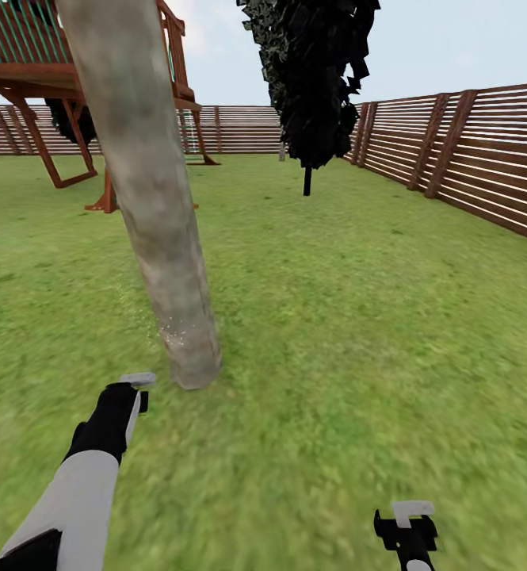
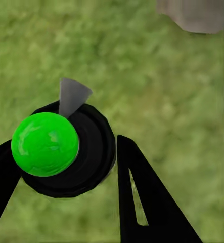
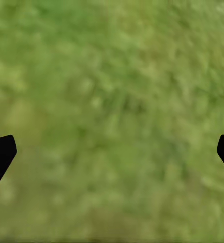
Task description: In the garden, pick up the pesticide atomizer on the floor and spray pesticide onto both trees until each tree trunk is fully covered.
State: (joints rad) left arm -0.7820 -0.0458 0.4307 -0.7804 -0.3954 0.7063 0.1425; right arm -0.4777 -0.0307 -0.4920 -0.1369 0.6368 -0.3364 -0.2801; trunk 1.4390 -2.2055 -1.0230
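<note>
The left gripper [image 2: 66,167] is clasping the pesticide atomizer [image 2: 66,152], its grey nozzle [image 1: 139,379] pointing at the nearby tree trunk [image 1: 164,238], where pale specks are showing. The right gripper [image 3: 112,152] is hanging spread wide over the grass [image 3: 112,76].

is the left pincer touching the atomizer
Touching: in the left wrist view both fingers of the left pincer press against the atomizer.

Surfaces and finishes
Tree trunk [image 1: 148,198] matt, mottled grey-brown bark; atomizer [image 2: 46,144] glossy green plastic cap; fence [image 1: 469,151] brown slatted wood; lawn [image 1: 358,317] rough grass.
</note>
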